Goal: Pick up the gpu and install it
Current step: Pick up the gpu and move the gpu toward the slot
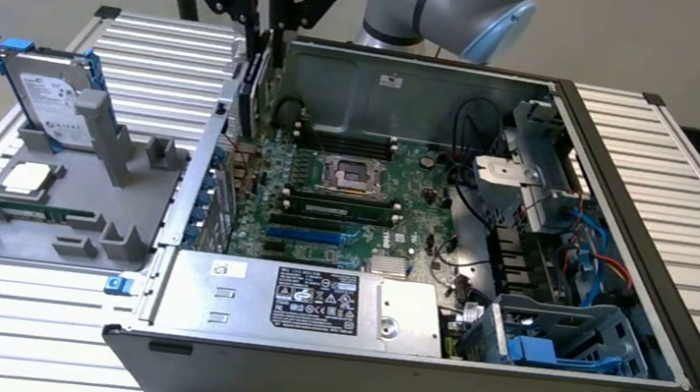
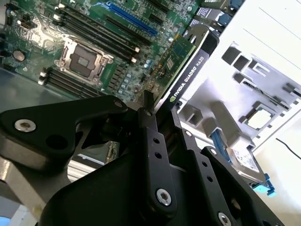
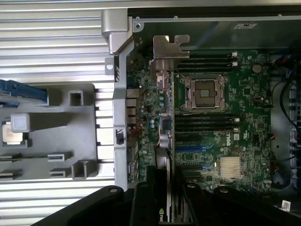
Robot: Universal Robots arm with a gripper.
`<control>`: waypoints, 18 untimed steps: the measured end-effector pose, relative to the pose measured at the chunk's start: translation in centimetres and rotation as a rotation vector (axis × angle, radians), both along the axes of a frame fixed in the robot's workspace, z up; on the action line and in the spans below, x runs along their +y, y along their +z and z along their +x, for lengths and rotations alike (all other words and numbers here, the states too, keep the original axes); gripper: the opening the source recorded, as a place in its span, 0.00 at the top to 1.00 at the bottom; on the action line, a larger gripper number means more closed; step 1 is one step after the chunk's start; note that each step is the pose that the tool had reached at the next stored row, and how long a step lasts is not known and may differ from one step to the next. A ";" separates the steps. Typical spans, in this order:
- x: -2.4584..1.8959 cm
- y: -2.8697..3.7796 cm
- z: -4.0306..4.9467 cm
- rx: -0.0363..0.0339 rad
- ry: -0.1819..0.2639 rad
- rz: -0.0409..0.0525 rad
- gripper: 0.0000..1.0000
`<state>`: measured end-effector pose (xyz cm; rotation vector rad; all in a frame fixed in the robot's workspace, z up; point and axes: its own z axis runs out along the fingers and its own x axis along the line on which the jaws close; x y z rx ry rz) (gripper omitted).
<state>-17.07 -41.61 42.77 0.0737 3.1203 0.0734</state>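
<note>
The gpu [image 2: 190, 61] is a flat card with a green board and a black cooler edge, and my gripper [image 2: 162, 110] is shut on it. In the exterior view the gripper [image 1: 264, 23] holds the gpu [image 1: 256, 77] on edge above the open computer case's rear wall, at the exterior view's left of the motherboard [image 1: 337, 195]. In the first wrist view the gpu [image 3: 163, 155] shows edge-on between my fingers [image 3: 143, 200]. Its silver bracket [image 3: 169, 49] stands over the board's rear edge. The blue expansion slot [image 1: 306, 236] lies bare below.
The case [image 1: 638, 219] lies open on a ribbed table, with its power supply [image 1: 299, 299] at the front and cables and drive cages at the exterior view's right. A grey fixture [image 1: 75, 175] on the left holds a hard drive [image 1: 52, 93], a processor [image 1: 28, 179] and a memory stick [image 1: 31, 212].
</note>
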 end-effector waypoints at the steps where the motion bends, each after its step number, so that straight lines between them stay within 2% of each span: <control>1: 0.00 0.00 0.07 0.0000 0.000 0.0000 1.00; 18: 0.00 0.00 1.20 0.0000 0.000 0.0000 1.00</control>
